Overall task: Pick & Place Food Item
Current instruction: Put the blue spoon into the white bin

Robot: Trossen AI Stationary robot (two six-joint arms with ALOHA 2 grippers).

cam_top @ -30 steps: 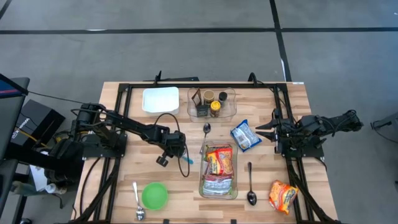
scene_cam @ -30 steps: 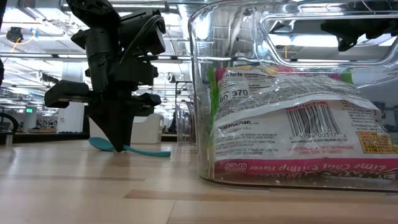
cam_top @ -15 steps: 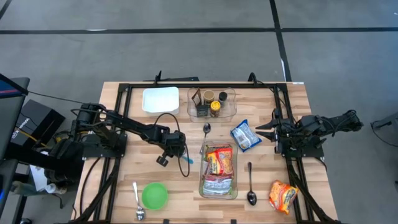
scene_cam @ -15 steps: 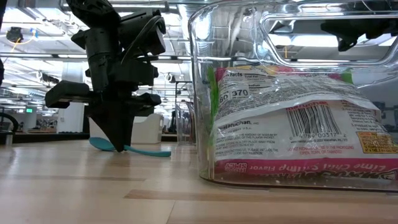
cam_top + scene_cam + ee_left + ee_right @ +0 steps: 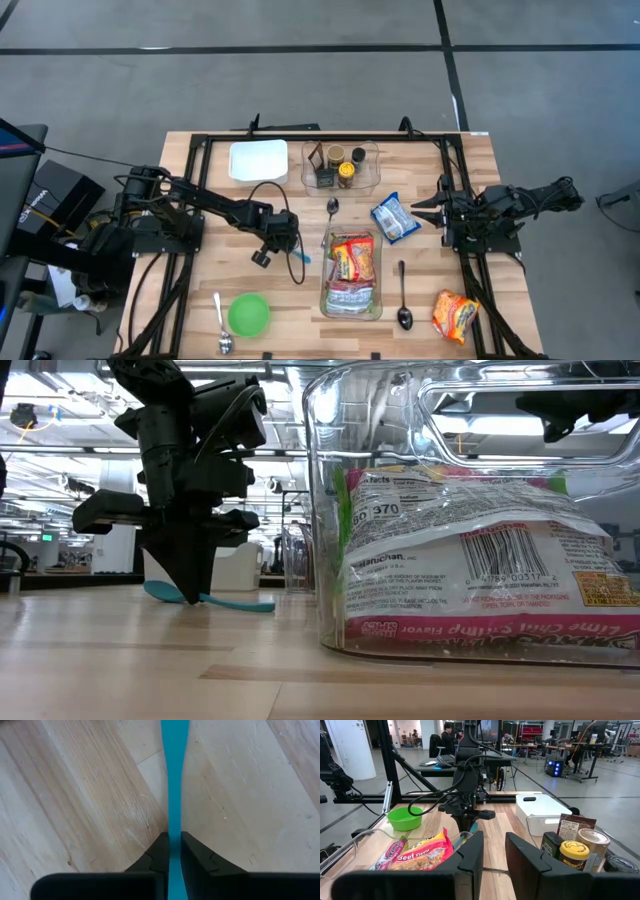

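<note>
The table point(image 5: 210, 200) is carrying a clear container point(image 5: 352, 296) holding ramen packets point(image 5: 352, 262). The left gripper point(image 5: 170, 851) is standing just beside it, fingertips down on the wood, pinching a teal spoon point(image 5: 174, 780). The right gripper point(image 5: 425, 211) is idling near a blue snack packet point(image 5: 394, 217), fingers slightly parted, grasping nothing.

Bright, even overhead light; soft shadows on the table point(image 5: 210, 300). Ceiling lamps glare off the clear tub point(image 5: 480, 520); the low view's background blurs.

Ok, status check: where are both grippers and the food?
Left gripper down on the teal utensil, fingers astride its handle. Right gripper waiting at table's right. Noodle packs in clear bin. Nothing in the way.
</note>
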